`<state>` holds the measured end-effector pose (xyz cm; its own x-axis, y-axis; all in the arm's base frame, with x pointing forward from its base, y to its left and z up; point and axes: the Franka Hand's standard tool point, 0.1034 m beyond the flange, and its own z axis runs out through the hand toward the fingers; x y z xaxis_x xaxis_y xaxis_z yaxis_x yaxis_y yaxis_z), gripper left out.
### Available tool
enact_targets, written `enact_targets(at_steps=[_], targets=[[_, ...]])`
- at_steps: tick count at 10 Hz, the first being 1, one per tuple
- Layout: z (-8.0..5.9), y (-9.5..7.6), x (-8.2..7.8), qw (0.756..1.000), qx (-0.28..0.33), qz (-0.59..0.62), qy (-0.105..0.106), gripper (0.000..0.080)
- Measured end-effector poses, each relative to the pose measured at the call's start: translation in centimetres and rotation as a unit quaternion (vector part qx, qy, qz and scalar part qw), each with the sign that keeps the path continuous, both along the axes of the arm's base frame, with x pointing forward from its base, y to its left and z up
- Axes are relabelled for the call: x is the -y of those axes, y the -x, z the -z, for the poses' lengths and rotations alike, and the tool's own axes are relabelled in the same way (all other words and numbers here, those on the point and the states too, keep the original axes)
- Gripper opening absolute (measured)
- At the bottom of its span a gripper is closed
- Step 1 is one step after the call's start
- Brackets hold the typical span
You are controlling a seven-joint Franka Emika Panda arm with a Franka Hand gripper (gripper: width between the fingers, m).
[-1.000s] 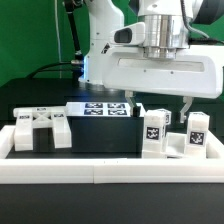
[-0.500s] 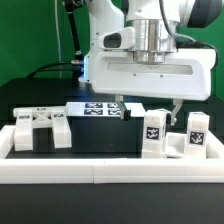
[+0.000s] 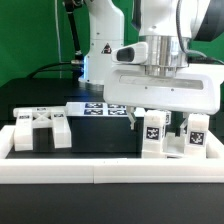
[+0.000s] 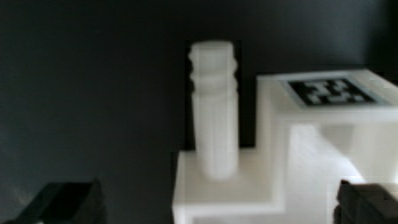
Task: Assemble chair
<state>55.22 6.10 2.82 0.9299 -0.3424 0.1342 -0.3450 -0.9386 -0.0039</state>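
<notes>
My gripper (image 3: pixel 158 121) is open and hangs low over the chair parts at the exterior view's right, one finger on each side of a tagged white part (image 3: pixel 152 132). A second tagged part (image 3: pixel 197 135) stands just to its right. The slotted seat block (image 3: pixel 40 128) sits at the left. In the wrist view, a white stepped part (image 4: pixel 267 170) with an upright ridged peg (image 4: pixel 214 100) and a square tag (image 4: pixel 338 92) reaches from between my dark fingertips (image 4: pixel 63 205) to past the right one. My gripper (image 4: pixel 217 205) holds nothing.
The long white border rail (image 3: pixel 110 172) runs along the front. The marker board (image 3: pixel 100 108) lies behind the parts at the middle. The robot's white base (image 3: pixel 100 50) stands at the back against a green backdrop.
My gripper has moved down a little. Its jaws stay open. The parts have not moved.
</notes>
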Motion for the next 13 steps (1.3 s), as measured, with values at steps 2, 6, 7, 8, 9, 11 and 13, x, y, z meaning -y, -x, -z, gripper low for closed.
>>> enact_targets(at_steps=[2, 6, 7, 8, 9, 11, 13], targets=[[0.7, 0.4, -0.1, 1.000, -0.005, -0.002, 0.002, 0.0648], [1.8, 1.1, -0.2, 1.000, -0.015, -0.005, 0.006, 0.0648], [2.0, 1.1, -0.2, 1.000, -0.015, -0.006, 0.007, 0.0621], [2.2, 1.2, -0.2, 1.000, -0.017, -0.006, 0.008, 0.0621], [2.2, 1.3, -0.2, 1.000, -0.017, -0.006, 0.008, 0.0449], [2.2, 1.2, -0.1, 1.000, -0.016, -0.006, 0.008, 0.0270], [2.2, 1.2, -0.1, 1.000, -0.016, -0.006, 0.008, 0.0250]])
